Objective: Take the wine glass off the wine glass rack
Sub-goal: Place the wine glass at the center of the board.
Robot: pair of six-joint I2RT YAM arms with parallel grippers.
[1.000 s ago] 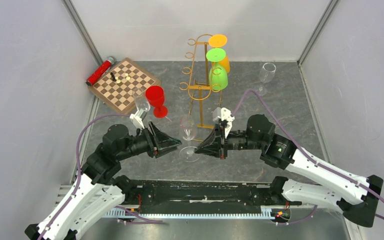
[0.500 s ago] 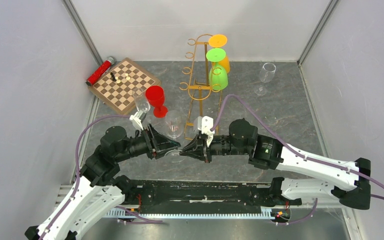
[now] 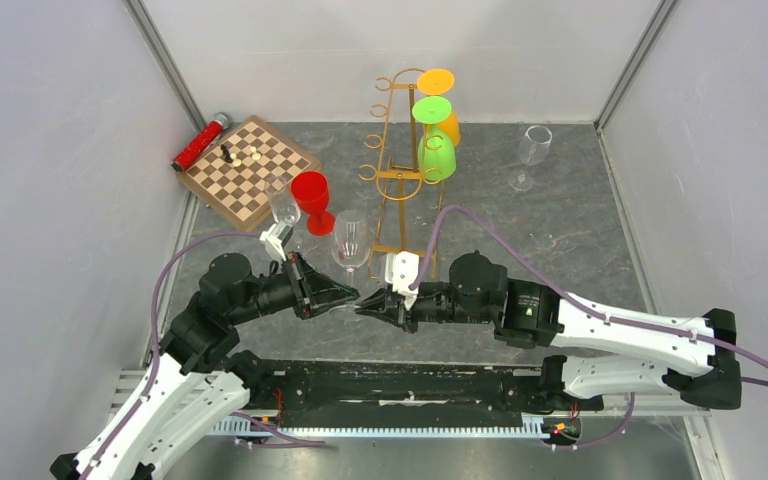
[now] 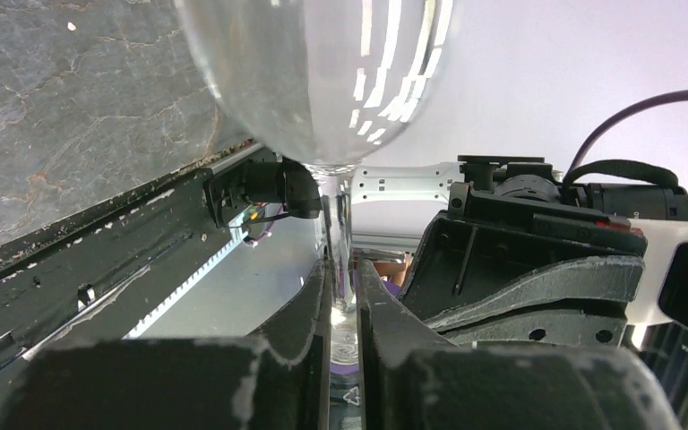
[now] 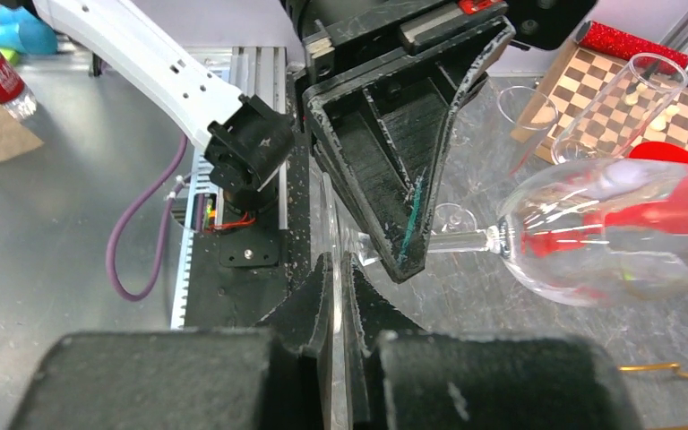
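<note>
Where the left gripper (image 4: pixel 341 278) narrows to a slit, its two fingers pinch the thin stem of the clear wine glass (image 4: pixel 322 72), low down near the foot. The right gripper (image 5: pixel 334 269) meets it head-on from the other side, its fingers drawn almost together on the edge of the glass's foot, which shows as a thin pane between them. In the top view the two grippers, left (image 3: pixel 348 296) and right (image 3: pixel 365 306), nearly touch tip to tip. The wine glass (image 3: pixel 350 243) rises between them with its bowl uppermost, off the wine glass rack (image 3: pixel 398 176) and just in front-left of its wire base. The foot is held clear of the table (image 3: pixel 560 230). The bowl shows only reflections and the red behind it.

Farther back, the rack holds a green glass (image 3: pixel 436 155) and an orange glass (image 3: pixel 448 125), both hung upside down on its right-hand hooks. To the left a red goblet (image 3: pixel 311 192) stands touching a small clear glass (image 3: pixel 283 205). Behind them lies a chessboard (image 3: pixel 250 170) carrying a few pieces (image 3: pixel 227 153), with a red tube (image 3: pixel 198 145) along its far edge. Another clear glass (image 3: pixel 533 148) stands alone at the far right.
</note>
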